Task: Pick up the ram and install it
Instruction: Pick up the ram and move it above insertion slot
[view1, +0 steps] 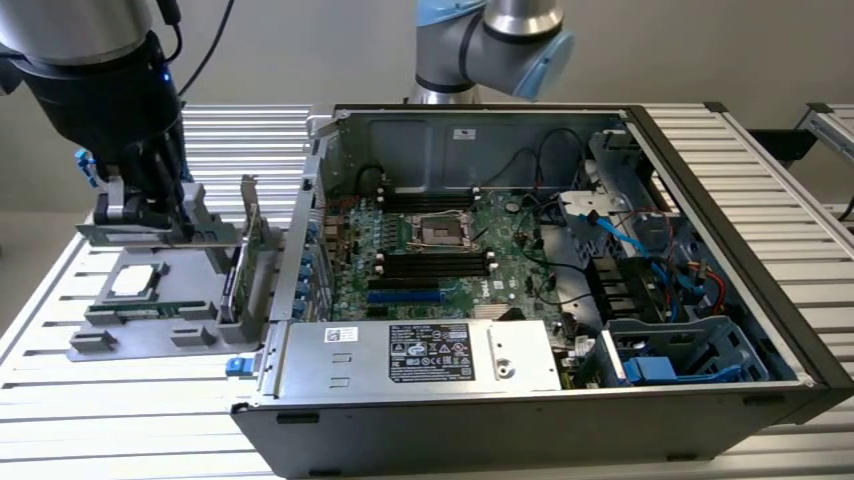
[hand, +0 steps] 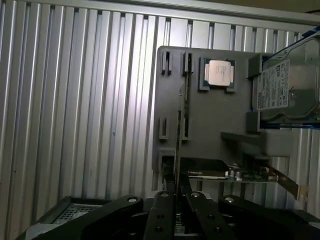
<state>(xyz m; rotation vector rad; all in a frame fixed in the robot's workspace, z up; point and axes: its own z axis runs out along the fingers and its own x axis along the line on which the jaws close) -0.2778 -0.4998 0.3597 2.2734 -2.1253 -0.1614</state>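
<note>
My gripper (view1: 160, 222) hangs over the grey parts tray (view1: 127, 345) at the exterior view's left, outside the open computer case. In the wrist view its two black fingers (hand: 161, 215) are shut on the ram (hand: 178, 130). The ram is seen edge-on as a thin strip running from the fingertips out over the tray (hand: 215, 120). It is held above the tray's narrow holders. The black memory slots (view1: 430, 262) on the motherboard lie inside the case, well to the exterior view's right of my gripper.
The tray also carries a square silver processor (view1: 138, 282) (hand: 220, 73), an upright green expansion card (view1: 244, 262) (hand: 235, 174), a hard drive (hand: 287, 85) and a thin green board in its front holder (view1: 147, 312). The case wall (view1: 300, 250) stands between tray and motherboard.
</note>
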